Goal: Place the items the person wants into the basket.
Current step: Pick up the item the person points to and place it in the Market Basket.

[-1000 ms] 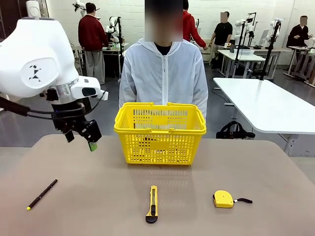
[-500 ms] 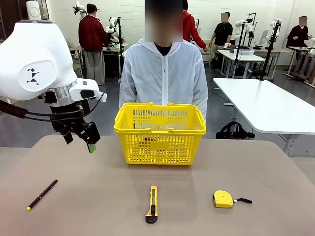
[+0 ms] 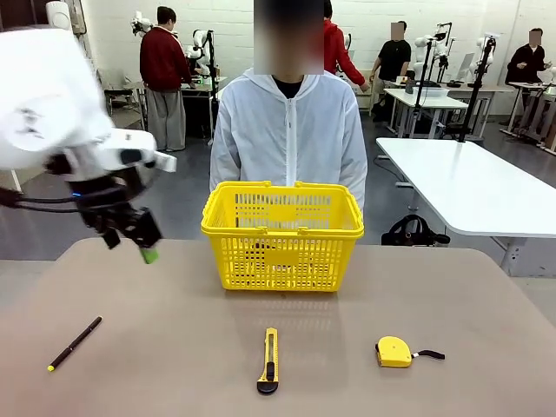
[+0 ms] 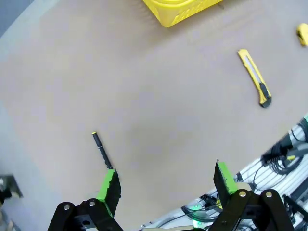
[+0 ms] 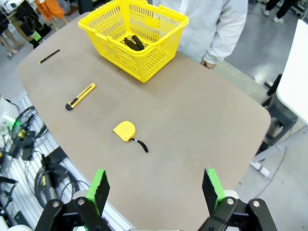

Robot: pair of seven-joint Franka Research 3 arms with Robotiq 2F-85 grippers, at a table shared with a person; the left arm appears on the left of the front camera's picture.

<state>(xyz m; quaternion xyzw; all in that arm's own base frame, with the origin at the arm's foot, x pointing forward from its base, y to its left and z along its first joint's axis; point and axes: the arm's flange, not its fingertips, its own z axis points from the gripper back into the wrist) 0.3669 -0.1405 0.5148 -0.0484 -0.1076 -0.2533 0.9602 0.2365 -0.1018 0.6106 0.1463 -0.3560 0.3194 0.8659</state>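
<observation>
**Both tools open and empty — knife on the surface, outside the basket**

The left tool [image 3: 130,246] hangs above the left part of the surface [image 3: 174,295], off to the left of the yellow basket [image 3: 282,261]. Its green-padded fingers are spread wide with nothing between them. The left wrist view looks down past those fingers at bare tabletop, with the thin black pen [image 3: 75,343] lying near one pad.

The right tool [image 5: 155,185] is also spread wide and holds nothing. It sits high over the near right edge of the surface, well apart from every object.

The basket stands upright at the far middle of the surface, directly in front of the person [image 3: 288,130] in the white jacket. In the right wrist view a dark shape [image 5: 132,42] lies on the basket's floor (too small to say what it is).

The yellow-and-black utility knife [image 3: 268,360] lies flat on the near middle of the surface, in front of the basket and well clear of it, with its black end toward the robot. The round yellow tape measure [image 3: 395,351] rests to the knife's right — its dark strap trails off to the side. The pen lies at the near left, well apart from the knife.
</observation>
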